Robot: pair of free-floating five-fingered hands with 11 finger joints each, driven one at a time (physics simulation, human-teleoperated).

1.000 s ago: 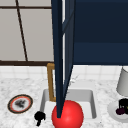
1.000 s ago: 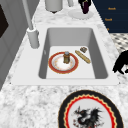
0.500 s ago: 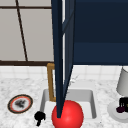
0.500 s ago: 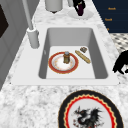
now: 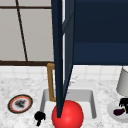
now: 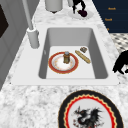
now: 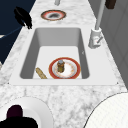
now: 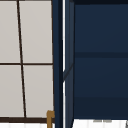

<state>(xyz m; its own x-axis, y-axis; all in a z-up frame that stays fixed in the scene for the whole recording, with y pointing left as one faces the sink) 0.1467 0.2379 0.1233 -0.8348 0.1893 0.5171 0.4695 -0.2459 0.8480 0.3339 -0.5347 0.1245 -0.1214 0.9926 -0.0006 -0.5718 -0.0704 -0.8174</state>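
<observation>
My left hand (image 5: 39, 117) hangs with relaxed fingers in front of the sink's (image 5: 93, 100) front left corner; it also shows at the right edge of the left side view as a black hand (image 6: 122, 64) and at the top left of the right side view (image 7: 23, 16). My right hand (image 5: 124, 102) hovers right over a dark purple vegetable (image 5: 118, 111) on a white plate (image 5: 111, 113) to the right of the sink. In the basin lie a red-rimmed plate (image 6: 57, 68) bearing a small jar (image 6: 66, 57), a bread stick (image 6: 83, 57) and a small brown piece (image 6: 83, 49).
A patterned plate (image 5: 20, 103) sits on the marble counter left of the sink. A grey canister (image 5: 123, 82) stands behind the white plate. A dark blue cabinet door (image 5: 60, 62) hangs open above the sink, with a red round shape (image 5: 68, 115) below it. The faucet (image 6: 32, 37) stands at the back.
</observation>
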